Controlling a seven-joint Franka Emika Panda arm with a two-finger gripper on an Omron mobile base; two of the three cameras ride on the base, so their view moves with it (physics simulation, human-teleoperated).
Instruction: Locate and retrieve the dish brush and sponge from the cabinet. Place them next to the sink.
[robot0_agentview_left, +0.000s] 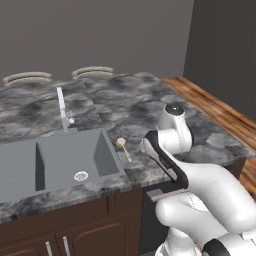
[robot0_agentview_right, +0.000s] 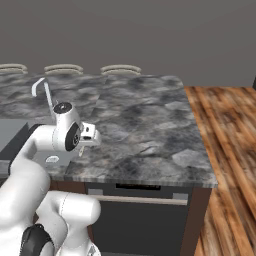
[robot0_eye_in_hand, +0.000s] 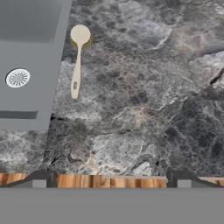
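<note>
My gripper (robot0_eye_in_hand: 112, 178) is hanging over the marbled counter (robot0_eye_in_hand: 144, 109) with its fingers spread wide and nothing between them, so I'm carrying nothing right now. Just past it, the dish brush (robot0_eye_in_hand: 77, 61) is lying flat on the stone right beside the sink (robot0_eye_in_hand: 30, 65), head away from me, with a yellow-olive edge showing under its head that I'm reading as its bristles (robot0_eye_in_hand: 89, 42), though I can't confirm it. I'm judging the brush half done and the sponge not down yet; the cabinet isn't something I'm looking at here.
</note>
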